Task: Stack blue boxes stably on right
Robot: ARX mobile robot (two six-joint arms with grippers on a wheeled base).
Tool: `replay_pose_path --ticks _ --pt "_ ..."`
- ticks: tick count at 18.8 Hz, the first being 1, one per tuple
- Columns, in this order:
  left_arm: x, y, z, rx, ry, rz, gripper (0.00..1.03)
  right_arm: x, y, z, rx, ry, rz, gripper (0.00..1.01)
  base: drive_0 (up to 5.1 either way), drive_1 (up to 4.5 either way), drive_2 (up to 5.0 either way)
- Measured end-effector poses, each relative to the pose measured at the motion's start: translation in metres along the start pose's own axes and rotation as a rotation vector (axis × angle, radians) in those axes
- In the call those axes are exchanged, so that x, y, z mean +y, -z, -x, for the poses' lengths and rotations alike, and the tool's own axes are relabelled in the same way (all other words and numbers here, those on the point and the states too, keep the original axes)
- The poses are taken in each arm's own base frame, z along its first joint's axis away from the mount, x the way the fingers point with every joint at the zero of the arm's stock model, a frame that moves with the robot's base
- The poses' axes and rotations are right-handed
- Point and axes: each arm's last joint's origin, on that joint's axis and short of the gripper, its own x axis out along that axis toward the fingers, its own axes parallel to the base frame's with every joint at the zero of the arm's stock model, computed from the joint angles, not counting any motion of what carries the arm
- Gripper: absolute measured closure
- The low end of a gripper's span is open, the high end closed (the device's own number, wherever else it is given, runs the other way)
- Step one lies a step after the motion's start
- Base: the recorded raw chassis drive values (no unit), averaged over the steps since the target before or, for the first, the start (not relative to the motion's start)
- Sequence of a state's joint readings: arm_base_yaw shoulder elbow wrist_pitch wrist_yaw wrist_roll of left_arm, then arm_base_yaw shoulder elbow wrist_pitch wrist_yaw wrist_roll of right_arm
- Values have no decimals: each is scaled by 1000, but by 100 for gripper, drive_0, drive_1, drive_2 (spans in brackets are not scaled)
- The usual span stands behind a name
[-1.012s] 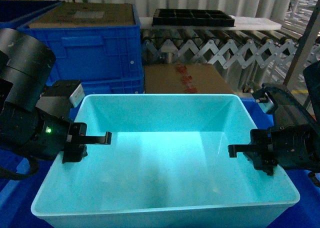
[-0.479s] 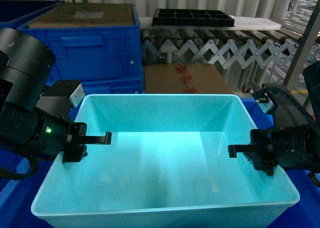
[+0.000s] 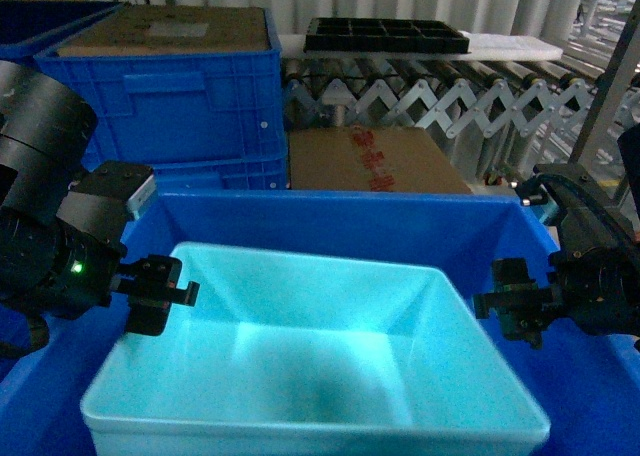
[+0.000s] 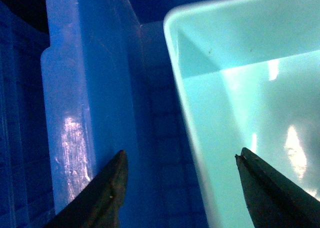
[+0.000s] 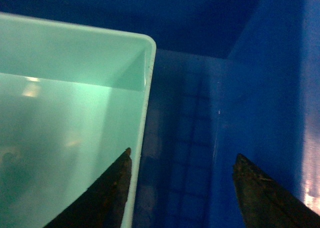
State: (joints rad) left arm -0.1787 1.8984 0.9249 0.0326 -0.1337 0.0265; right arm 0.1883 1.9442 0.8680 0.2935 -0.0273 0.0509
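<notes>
One light turquoise blue box (image 3: 300, 376) sits low inside a dark blue crate (image 3: 350, 221), whose walls rise around it. My left gripper (image 3: 170, 291) hangs open over the box's left rim. In the left wrist view the box (image 4: 250, 88) has one finger above its inside and the other beside the crate wall (image 4: 75, 88), and the left gripper (image 4: 182, 160) touches nothing. My right gripper (image 3: 500, 306) is open at the box's right rim. In the right wrist view the right gripper (image 5: 182, 160) spans the gap between the box (image 5: 60, 113) and the crate wall (image 5: 265, 88).
A royal-blue ribbed crate (image 3: 190, 96) topped with cardboard stands at the back left. A cardboard box (image 3: 375, 161) lies behind the near crate. An extendable roller conveyor (image 3: 450, 91) and a black tray (image 3: 385, 34) run along the back.
The turquoise box has gone down from level with the grippers into the dark blue crate. Both grippers have let go of its side walls and now stand open at the rims.
</notes>
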Motion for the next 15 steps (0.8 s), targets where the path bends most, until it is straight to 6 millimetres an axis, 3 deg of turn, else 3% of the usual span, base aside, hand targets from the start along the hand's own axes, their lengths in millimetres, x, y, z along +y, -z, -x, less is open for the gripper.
replay_pose_path --ticks 4,15 --pt "-3 -1 0 -6 15 -16 3 1 -3 0 -14 -16 10 2 0 0 0" --pt "-3 -2 1 -14 17 -18 5 1 -5 0 -31 -10 17 3 0 0 0"
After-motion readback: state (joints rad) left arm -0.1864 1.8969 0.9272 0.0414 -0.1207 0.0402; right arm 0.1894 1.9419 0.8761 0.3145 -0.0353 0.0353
